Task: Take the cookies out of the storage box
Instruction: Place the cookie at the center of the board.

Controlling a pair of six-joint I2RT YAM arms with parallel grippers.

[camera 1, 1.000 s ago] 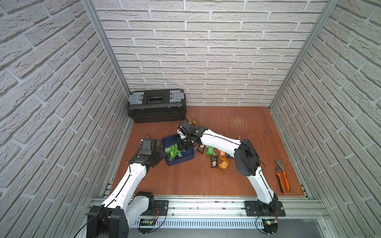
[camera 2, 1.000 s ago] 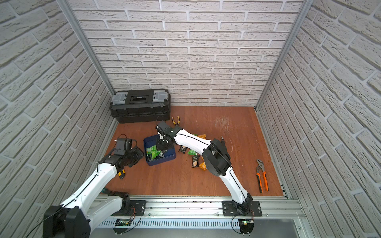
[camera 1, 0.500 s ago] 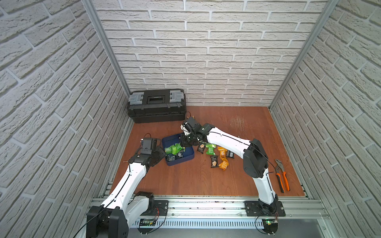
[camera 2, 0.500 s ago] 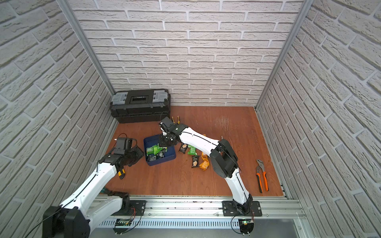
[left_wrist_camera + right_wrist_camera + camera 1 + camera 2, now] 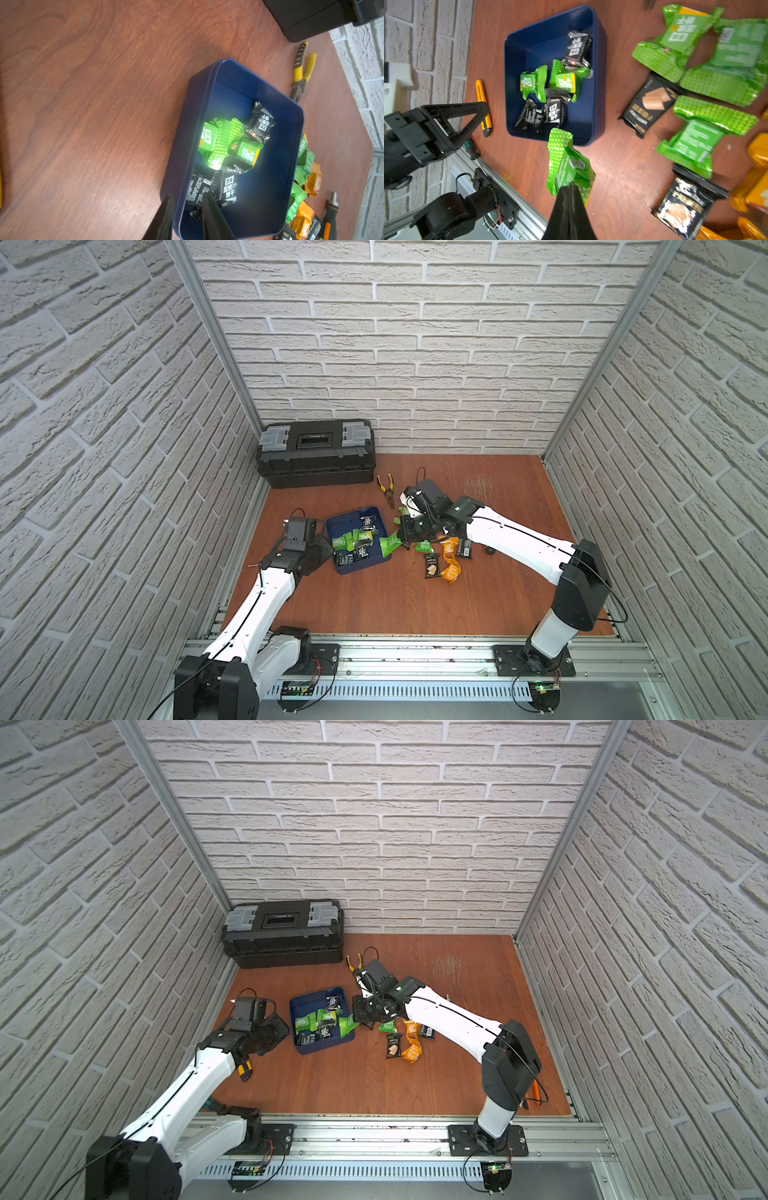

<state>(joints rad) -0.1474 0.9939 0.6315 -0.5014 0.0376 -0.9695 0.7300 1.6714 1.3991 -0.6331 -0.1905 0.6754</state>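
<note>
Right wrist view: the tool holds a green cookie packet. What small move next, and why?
Probably carry the green cookie packet, pinched in the shut right tool, a little closer to the packets on the table: its far end overlaps the storage box rim here.

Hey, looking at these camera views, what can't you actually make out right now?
- Left gripper: the left wrist view's edge cuts off its fingers astride the storage box wall; grip unclear.
- Orange-handled pliers: in a top view the right arm's elbow hides all but a sliver.
- Cookies beside the box: print blurred in the right wrist view.
- Beneath the right gripper: in both top views the arm covers whatever lies there.
</note>
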